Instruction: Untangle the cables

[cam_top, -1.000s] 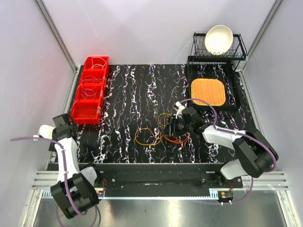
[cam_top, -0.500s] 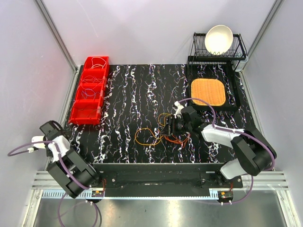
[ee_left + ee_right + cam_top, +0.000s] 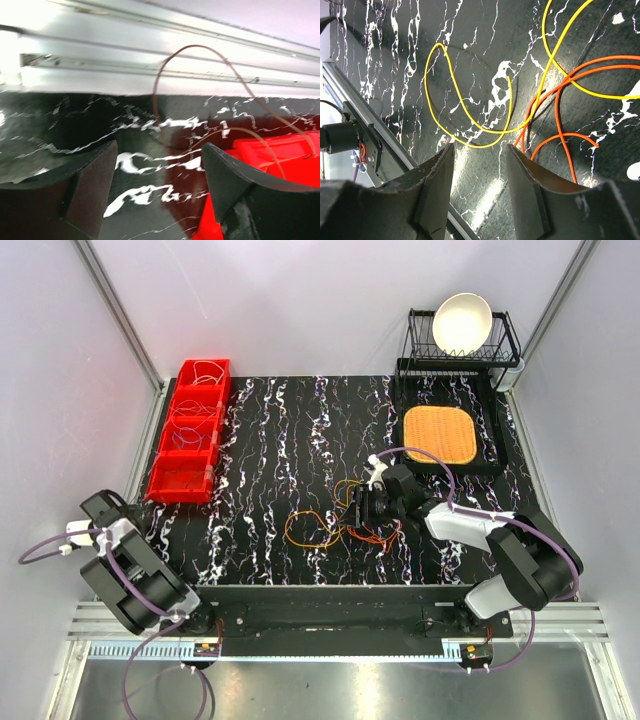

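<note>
Hovering over the tangled cables [image 3: 340, 525] mid-worktop [image 3: 270, 430], right end effector [image 3: 479, 155] open w/ yellow cable [image 3: 485, 146] under its gap; left end effector [image 3: 158, 150] open, empty, nr red bin [image 3: 280, 150]

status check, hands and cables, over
Both open: left hand empty by the red bins, right hand low over the cables. Tangle sits mid-table, none gripped.
</note>
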{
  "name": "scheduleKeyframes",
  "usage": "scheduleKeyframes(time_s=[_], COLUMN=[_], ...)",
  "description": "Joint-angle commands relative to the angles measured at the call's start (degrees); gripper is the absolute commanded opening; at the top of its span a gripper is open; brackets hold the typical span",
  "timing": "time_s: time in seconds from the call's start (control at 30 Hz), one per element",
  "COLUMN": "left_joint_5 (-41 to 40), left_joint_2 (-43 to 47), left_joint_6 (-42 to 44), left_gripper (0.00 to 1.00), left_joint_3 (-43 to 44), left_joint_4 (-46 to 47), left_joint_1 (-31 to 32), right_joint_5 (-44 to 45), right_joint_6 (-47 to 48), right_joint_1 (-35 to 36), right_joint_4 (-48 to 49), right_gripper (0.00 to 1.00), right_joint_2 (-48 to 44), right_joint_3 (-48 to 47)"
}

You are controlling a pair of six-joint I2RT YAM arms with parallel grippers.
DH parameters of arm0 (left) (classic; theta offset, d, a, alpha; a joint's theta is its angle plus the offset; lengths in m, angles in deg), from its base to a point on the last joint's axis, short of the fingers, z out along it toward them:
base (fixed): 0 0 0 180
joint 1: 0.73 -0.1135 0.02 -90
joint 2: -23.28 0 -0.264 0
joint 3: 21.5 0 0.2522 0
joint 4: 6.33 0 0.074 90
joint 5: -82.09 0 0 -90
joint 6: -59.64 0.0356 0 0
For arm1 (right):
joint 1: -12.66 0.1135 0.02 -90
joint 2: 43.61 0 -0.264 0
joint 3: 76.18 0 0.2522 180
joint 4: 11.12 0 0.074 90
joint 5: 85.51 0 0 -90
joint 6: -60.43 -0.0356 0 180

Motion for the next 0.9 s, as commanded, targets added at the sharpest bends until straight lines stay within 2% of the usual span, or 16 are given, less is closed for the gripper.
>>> scheduleKeyframes(time_s=[0.0, 0.1, 0.2, 0.23, 0.27, 0.43, 0.57, 0.87], left_joint_5=[1.8, 2.5, 3.1, 3.5, 3.8, 3.9, 1.5, -5.8], left_joint_2=[-3.4, -4.8, -5.1, -5.0, -5.1, -2.4, 2.3, 8.6], left_joint_6=[-0.9, -0.9, -0.3, -0.1, 0.2, 2.0, 3.5, 8.9], left_gripper=[0.71, 0.58, 0.28, 0.08, 0.00, 0.00, 0.00, 0.00], left_joint_3=[2.3, 2.3, 1.8, 1.7, 1.7, 2.7, 5.8, 22.8], left_joint_4=[4.5, 5.5, 7.0, 7.1, 7.3, 6.4, 1.9, -10.7], left_joint_1=[0.1, 0.1, 0.2, 0.2, 0.3, 1.6, 4.5, 15.3], right_joint_5=[-0.8, -0.8, -0.9, -0.9, -0.9, -0.8, -0.7, -0.6], right_joint_6=[1.0, 1.0, 0.9, 0.9, 0.9, 1.0, 0.9, 0.9], right_joint_1=[-0.3, -0.3, -0.4, -0.3, -0.3, -0.3, -0.3, -0.3], right_joint_4=[1.0, 1.1, 1.0, 1.1, 1.0, 1.0, 1.0, 1.2], right_gripper=[0.51, 0.51, 0.51, 0.51, 0.51, 0.51, 0.51, 0.51], right_joint_2=[0.3, 0.3, 0.4, 0.4, 0.4, 0.4, 0.3, 0.0], right_joint_3=[-2.2, -2.2, -2.2, -2.2, -2.2, -2.2, -2.1, -1.9])
